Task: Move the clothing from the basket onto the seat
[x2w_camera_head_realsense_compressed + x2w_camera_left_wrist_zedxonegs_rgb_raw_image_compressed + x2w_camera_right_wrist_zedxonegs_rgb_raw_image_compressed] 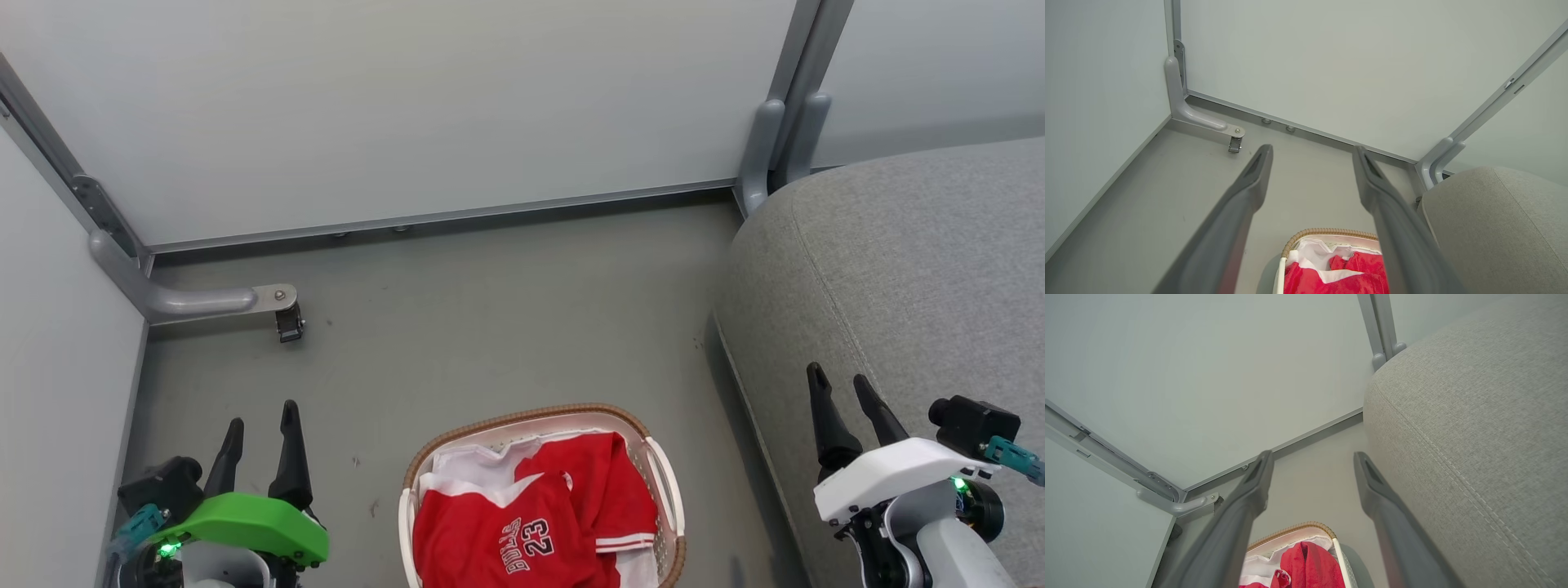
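Basket [539, 418] sits at 6 o'clock in the head view, on the grey floor [490, 310]. Its near end is cut off by the bottom of the frame. The brown woven-look rim is unobstructed around the far end, with a white handle on the 3 o'clock side.

Clothing [522, 531] lies inside the basket. A red jersey is on top with "BULLS 23" readable and a white-striped hem toward 4 o'clock. The fabric is heaped to about rim level, and a white sheet [473, 461] shows at 11 o'clock.

Seat [914, 269] is at 3 o'clock, its rounded corner toward 1 o'clock. Its side face drops to the floor near the basket, with a narrow strip of floor between them.

Open floor runs from the basket toward 12 o'clock, up to the pale partition panel [408, 106]. At 10 o'clock a metal foot with a small caster [287, 320] juts out from the corner.

Left gripper [261, 415] is at 8 o'clock with a green shell, jaws wide and holding nothing, over the floor well apart from the basket's 9 o'clock side. Right gripper [837, 374] is at 4 o'clock with a white shell, jaws wide and holding nothing, its fingertips over the seat's edge.
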You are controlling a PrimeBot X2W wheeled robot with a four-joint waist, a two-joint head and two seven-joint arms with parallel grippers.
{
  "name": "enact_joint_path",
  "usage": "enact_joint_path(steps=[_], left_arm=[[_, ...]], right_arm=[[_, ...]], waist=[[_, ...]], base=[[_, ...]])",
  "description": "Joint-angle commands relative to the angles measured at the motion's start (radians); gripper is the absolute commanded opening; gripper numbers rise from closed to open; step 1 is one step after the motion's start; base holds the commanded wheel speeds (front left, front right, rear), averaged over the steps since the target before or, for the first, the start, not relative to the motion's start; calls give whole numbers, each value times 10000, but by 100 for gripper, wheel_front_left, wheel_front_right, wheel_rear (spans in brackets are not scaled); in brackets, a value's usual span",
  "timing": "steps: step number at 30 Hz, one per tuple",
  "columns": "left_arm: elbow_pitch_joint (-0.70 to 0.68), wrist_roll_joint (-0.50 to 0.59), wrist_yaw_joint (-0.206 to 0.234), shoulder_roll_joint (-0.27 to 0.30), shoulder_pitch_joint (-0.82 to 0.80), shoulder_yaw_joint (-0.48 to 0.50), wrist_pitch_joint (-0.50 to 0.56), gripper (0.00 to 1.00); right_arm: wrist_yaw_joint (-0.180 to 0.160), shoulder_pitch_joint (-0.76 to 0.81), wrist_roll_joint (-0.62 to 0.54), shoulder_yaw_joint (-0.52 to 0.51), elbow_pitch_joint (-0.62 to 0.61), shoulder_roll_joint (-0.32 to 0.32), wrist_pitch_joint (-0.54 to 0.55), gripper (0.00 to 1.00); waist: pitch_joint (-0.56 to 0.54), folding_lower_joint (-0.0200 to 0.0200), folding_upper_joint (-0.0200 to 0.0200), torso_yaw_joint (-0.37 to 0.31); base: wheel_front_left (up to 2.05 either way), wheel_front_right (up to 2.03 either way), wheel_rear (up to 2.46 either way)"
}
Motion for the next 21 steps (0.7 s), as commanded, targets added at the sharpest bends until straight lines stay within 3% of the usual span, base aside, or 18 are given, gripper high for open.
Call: enact_joint_path(steps=[1,21], left_arm=[[-23,367,42,126,-303,-72,-90,100],[-41,2225,311,131,73,-418,-558,100]], right_arm=[[2,-210,-332,27,3,-102,-107,100],[3,-91,-2492,67,1,47,-567,100]], waist=[[18,0,0,2],[-23,0,0,18]], base=[[0,0,0],[0,0,0]])
